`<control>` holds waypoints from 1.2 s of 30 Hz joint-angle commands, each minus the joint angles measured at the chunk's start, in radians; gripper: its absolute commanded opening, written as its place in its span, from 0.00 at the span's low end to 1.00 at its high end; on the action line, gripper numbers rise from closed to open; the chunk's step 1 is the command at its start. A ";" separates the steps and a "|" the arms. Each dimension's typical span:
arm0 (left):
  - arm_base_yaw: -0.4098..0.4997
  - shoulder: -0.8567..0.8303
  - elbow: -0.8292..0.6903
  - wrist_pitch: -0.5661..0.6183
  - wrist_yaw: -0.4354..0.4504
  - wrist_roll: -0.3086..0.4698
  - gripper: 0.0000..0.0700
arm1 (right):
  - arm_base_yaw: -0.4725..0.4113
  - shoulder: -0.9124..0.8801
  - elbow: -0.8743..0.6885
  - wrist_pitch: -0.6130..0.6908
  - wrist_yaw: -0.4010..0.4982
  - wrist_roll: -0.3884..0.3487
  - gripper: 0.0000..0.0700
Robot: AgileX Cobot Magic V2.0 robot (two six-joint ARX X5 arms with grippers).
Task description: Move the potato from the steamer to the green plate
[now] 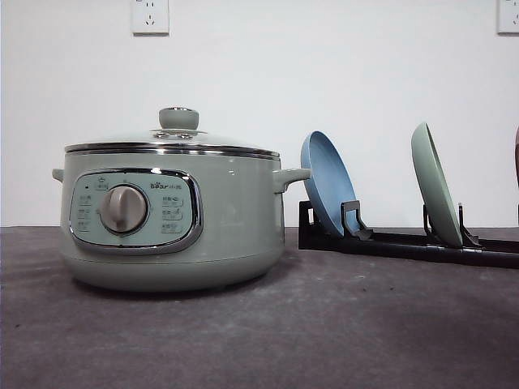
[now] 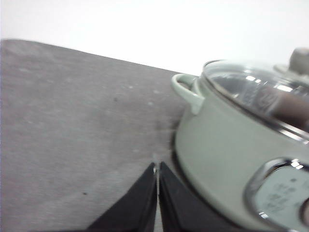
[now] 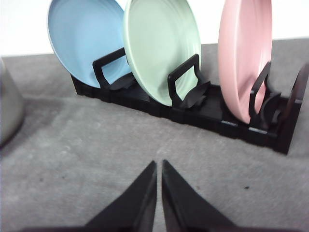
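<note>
The pale sage-green steamer [image 1: 170, 219] stands on the grey table at the left with its glass lid [image 1: 174, 139] on; the left wrist view shows the steamer [image 2: 227, 145] close by. A brownish shape under the lid [image 2: 289, 104] may be the potato, too blurred to be sure. The green plate [image 1: 435, 185] stands on edge in a black rack, and the right wrist view sees the green plate [image 3: 161, 48] face-on. My left gripper [image 2: 157, 166] is shut and empty beside the steamer's handle side. My right gripper [image 3: 159, 164] is shut and empty in front of the rack.
The black rack [image 3: 212, 113] also holds a blue plate [image 3: 84, 41] and a pink plate [image 3: 244, 53], all upright. In the front view the blue plate [image 1: 326, 182] is nearest the steamer's handle [image 1: 292, 177]. Bare grey table [image 1: 324, 324] lies in front.
</note>
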 commanded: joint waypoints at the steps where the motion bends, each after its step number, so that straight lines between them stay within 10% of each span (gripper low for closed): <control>1: -0.006 0.004 -0.003 0.021 0.006 -0.127 0.00 | 0.001 -0.001 0.026 0.008 -0.003 0.074 0.01; 19: -0.046 0.373 0.423 0.020 0.069 -0.172 0.00 | 0.022 0.234 0.453 -0.047 -0.029 0.198 0.01; 36: -0.107 0.771 0.946 -0.272 0.409 -0.018 0.00 | 0.026 0.712 0.987 -0.443 -0.482 -0.008 0.01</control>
